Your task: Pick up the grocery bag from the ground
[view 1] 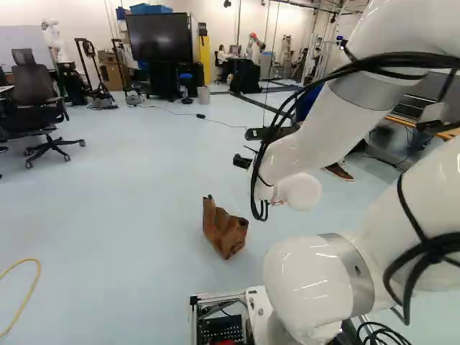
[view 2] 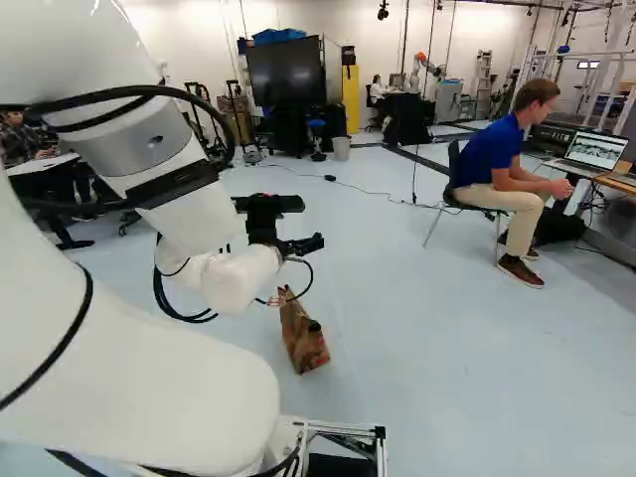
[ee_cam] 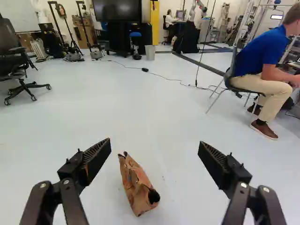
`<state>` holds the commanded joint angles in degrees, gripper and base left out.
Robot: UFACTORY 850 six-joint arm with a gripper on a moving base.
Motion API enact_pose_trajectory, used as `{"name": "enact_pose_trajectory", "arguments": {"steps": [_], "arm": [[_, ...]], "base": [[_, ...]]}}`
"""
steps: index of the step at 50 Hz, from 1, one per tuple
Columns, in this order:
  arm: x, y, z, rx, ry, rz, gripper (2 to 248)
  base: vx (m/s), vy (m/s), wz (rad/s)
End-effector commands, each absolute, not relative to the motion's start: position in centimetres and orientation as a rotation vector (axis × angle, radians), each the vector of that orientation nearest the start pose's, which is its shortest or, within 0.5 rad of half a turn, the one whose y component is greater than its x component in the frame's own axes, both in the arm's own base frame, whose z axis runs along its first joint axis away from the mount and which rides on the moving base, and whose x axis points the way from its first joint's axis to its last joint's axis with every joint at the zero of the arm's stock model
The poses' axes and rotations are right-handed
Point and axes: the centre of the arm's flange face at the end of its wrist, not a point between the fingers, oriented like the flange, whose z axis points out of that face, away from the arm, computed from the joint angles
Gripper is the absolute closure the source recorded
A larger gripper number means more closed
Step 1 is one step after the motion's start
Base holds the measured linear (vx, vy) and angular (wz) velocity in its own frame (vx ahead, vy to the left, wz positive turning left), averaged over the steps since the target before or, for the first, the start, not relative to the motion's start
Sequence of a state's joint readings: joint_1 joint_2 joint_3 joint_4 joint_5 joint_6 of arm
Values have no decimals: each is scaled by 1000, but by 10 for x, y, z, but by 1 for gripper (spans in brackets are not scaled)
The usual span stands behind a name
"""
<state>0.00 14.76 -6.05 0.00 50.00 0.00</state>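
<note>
Pale floor (view 1: pixel 108 208) is stretching before the white arm (view 1: pixel 309 140), and the brown bag (ee_cam: pixel 136 185) is resting on it. Both fingers (view 2: pixel 306 243) are standing wide apart, the bag lying ahead of them.

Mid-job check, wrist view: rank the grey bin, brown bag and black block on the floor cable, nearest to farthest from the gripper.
1. Brown bag: on the floor just ahead, framed between the open gripper's fingers.
2. Black block: well beyond the bag.
3. Grey bin: behind the block.
</note>
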Motion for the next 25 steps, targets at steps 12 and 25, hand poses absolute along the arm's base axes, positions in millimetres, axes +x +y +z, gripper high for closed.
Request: {"name": "enact_pose_trajectory", "arguments": {"steps": [12,25], "arm": [[278,0,367,-2561,0,-1820,3],[285,0,368,-2564,0,-1816,3]], "base": [[-4,0,0],[0,0,0]]}}
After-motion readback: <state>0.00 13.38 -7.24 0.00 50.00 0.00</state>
